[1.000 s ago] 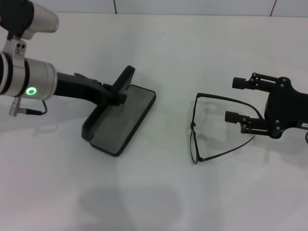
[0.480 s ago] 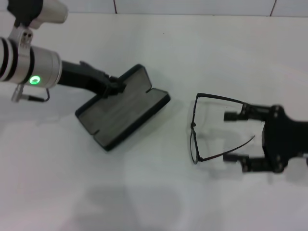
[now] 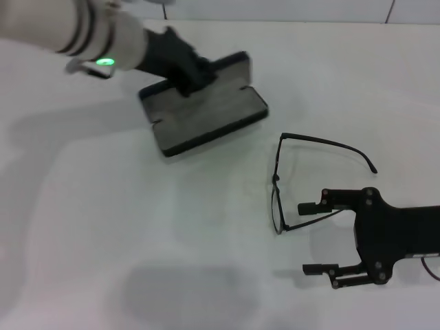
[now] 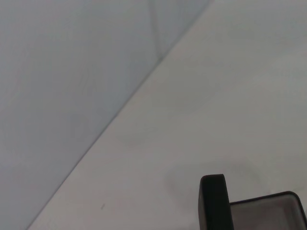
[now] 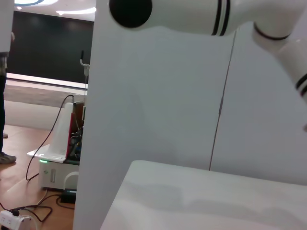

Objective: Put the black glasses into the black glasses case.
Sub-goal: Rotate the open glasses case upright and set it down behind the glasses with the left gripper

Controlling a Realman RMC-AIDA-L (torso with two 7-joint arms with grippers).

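The black glasses point(image 3: 276, 180) lie unfolded on the white table, right of centre, with their temple arms pointing right. My right gripper point(image 3: 303, 238) is open just near-right of them. Its upper finger point(image 3: 313, 207) lies along the end of the nearer temple arm, and nothing is between the fingers. The black glasses case point(image 3: 206, 113) is open with its grey lining up, at the far centre-left. My left gripper point(image 3: 184, 74) is shut on the case's far edge. In the left wrist view only a corner of the case point(image 4: 268, 213) shows.
The white table point(image 3: 103, 227) stretches wide to the left and front. A wall seam runs along the far edge point(image 3: 275, 19). The right wrist view shows a white robot arm, a corner of the table, a white panel point(image 5: 158, 96) and the room beyond.
My left gripper has carried the open case away from me and to the right, turning it. My right gripper has moved nearer to me and a little left, beside the glasses' nearer temple.
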